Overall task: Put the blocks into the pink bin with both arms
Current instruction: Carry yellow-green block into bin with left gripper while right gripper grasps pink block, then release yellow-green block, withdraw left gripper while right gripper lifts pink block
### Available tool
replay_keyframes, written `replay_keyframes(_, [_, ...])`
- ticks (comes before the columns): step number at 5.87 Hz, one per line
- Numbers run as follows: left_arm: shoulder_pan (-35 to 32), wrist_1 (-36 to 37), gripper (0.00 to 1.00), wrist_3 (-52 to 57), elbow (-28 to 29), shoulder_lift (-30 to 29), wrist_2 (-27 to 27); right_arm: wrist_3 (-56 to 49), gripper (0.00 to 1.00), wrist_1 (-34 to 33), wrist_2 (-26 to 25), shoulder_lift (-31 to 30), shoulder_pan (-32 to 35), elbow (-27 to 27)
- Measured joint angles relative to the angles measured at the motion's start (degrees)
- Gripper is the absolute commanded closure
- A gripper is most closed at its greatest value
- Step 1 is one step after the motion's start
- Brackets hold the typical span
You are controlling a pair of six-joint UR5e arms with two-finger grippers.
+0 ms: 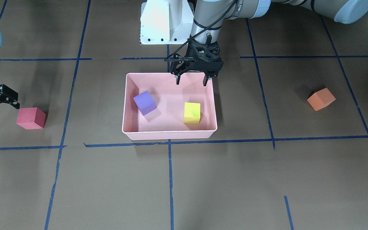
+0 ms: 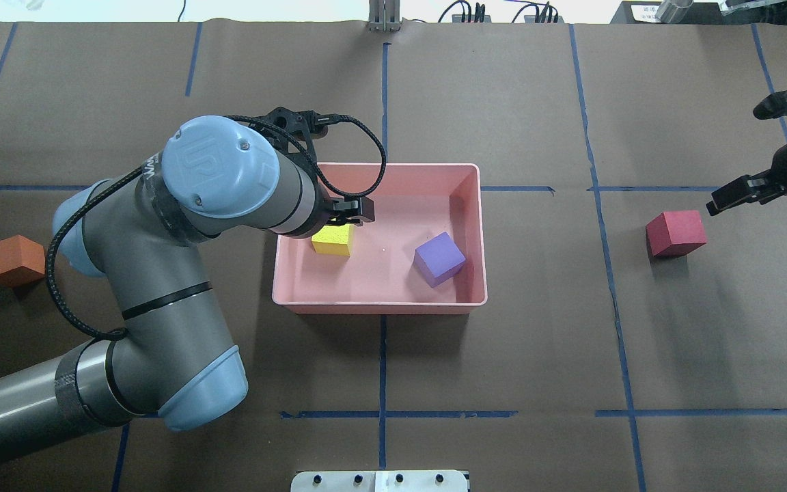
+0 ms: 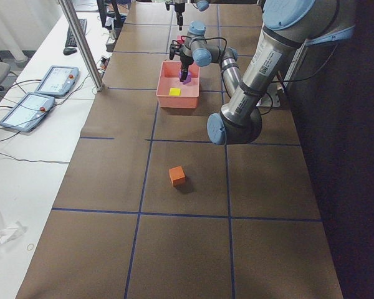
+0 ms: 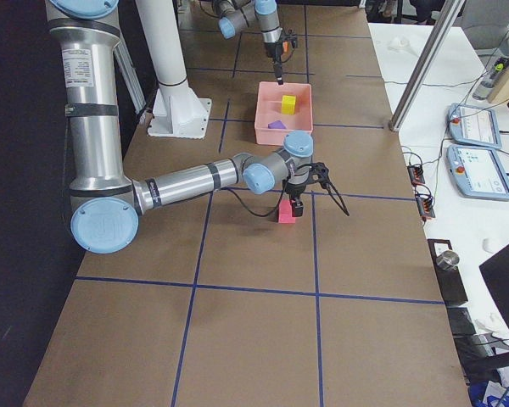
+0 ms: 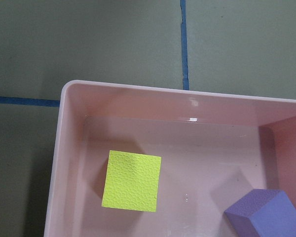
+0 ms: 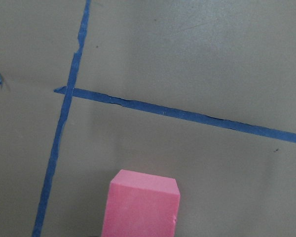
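The pink bin [image 1: 170, 135] holds the purple block [image 1: 144, 102] and the yellow-green block [image 1: 192, 112]. My left gripper [image 1: 191, 82] is open and empty, and hangs over the inside of the bin, a little above the yellow-green block [image 2: 332, 240]. The red block [image 1: 30, 118] lies on the table on my right side. My right gripper [image 1: 0, 108] is open and empty, close beside it without touching; the block shows at the bottom of the right wrist view [image 6: 140, 205]. The orange block [image 1: 321, 99] lies alone on my left side [image 2: 14, 260].
The table is covered in brown paper with blue tape lines. The white pedestal base [image 1: 164, 22] stands just behind the bin. My left arm's elbow [image 2: 161, 307] reaches over the table between the orange block and the bin.
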Motion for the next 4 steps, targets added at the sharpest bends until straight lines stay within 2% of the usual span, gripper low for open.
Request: replay_keyframes(4, [0.1,-0.1,0.00,0.0,-0.3,0.0,0.0,4.6,0.00,0.3,-4.6,1.8,-5.5,-3.8])
